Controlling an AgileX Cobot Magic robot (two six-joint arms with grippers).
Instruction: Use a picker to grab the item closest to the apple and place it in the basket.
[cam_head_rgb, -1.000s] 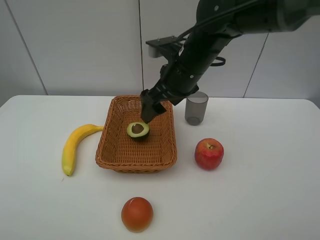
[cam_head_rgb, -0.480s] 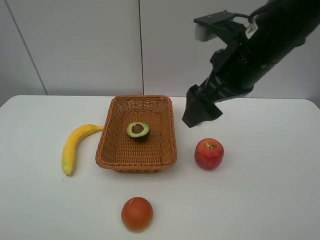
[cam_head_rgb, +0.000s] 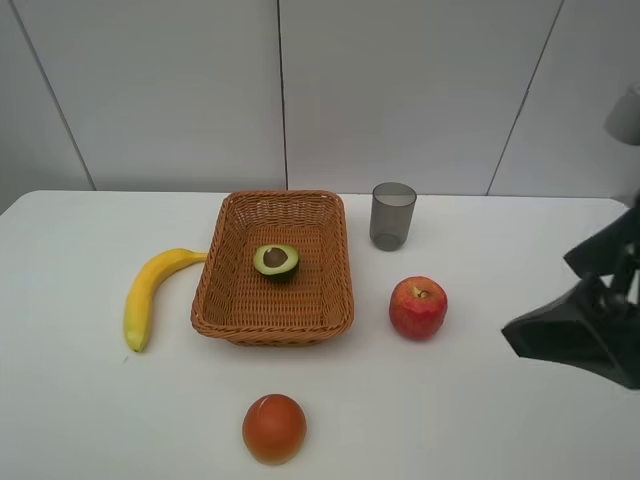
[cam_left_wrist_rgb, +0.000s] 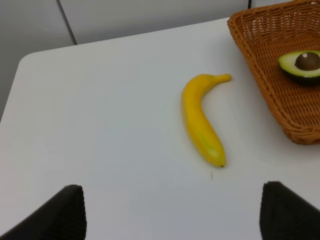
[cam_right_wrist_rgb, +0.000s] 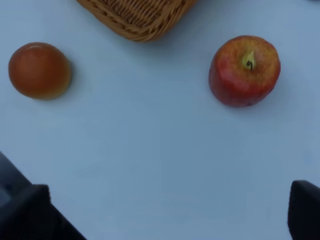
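A halved avocado (cam_head_rgb: 276, 261) with its brown pit lies inside the wicker basket (cam_head_rgb: 225, 300), also seen as the avocado (cam_left_wrist_rgb: 301, 64) in the basket (cam_left_wrist_rgb: 260, 75) in the left wrist view. The red apple (cam_head_rgb: 418, 307) sits on the table to the right of the basket. My right gripper (cam_head_rgb: 560, 335) hangs low at the far right edge, well away from the apple. In the right wrist view the right gripper (cam_right_wrist_rgb: 165, 215) is open and empty, with the apple (cam_right_wrist_rgb: 245, 70) ahead of it. My left gripper (cam_left_wrist_rgb: 175, 215) is open, empty, and out of the exterior view.
A yellow banana (cam_head_rgb: 148, 292) lies left of the basket. A grey cup (cam_head_rgb: 393, 214) stands behind the apple. A round orange-red fruit (cam_head_rgb: 273, 428) sits near the front edge. White wall panels stand behind the white table (cam_head_rgb: 480, 420).
The right arm has pulled away from above the basket, swinging right and down to the table's right edge. The avocado stays in the basket, and the grey cup has come into view.
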